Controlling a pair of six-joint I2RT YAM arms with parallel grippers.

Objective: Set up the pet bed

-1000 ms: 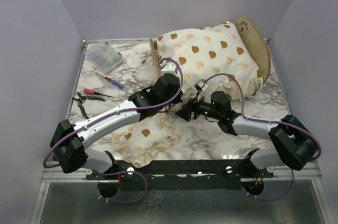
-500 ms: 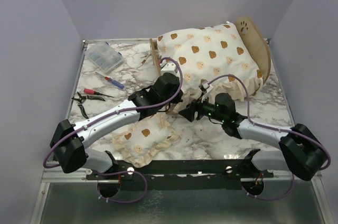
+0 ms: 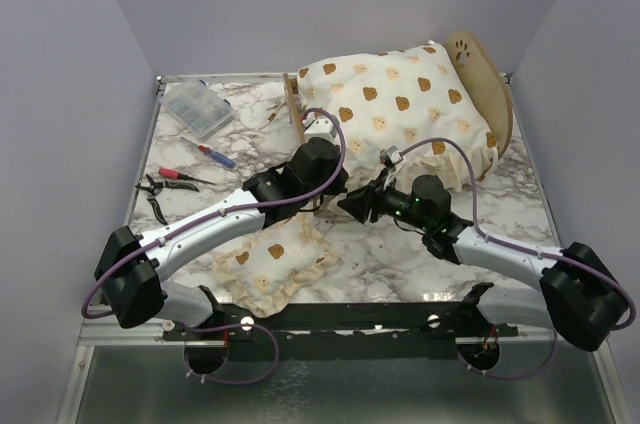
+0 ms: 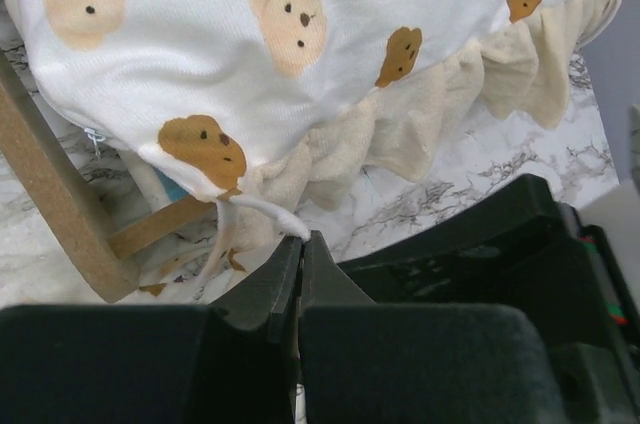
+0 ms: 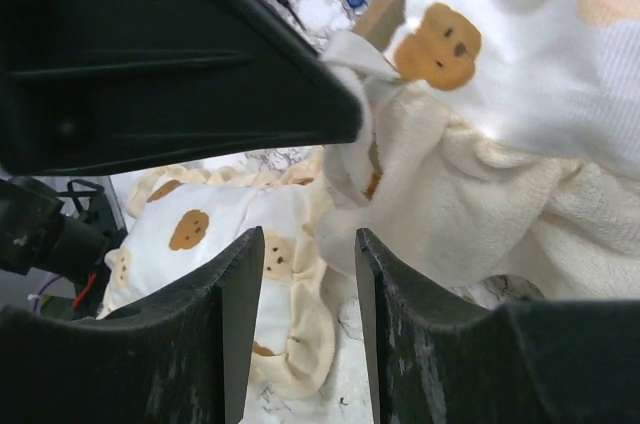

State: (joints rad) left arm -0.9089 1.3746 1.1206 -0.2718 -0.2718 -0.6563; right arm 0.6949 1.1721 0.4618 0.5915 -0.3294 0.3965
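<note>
Cream cushion (image 3: 400,94), one, pinched in closed left hand (image 4: 304,242); right hand (image 5: 308,244) half-open, empty.

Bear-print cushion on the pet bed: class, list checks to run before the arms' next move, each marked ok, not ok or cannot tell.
1. Grip of the left end effector on the cushion corner: ok, shut.
2. Grip of the right end effector on the ruffle: not ok, jaws apart.
3. Cushion inside the pet bed frame: not ok, near ruffle hangs outside.
4. The pillow apart from the bed: ok.
5. The screwdriver clear of the bed: ok.
</note>
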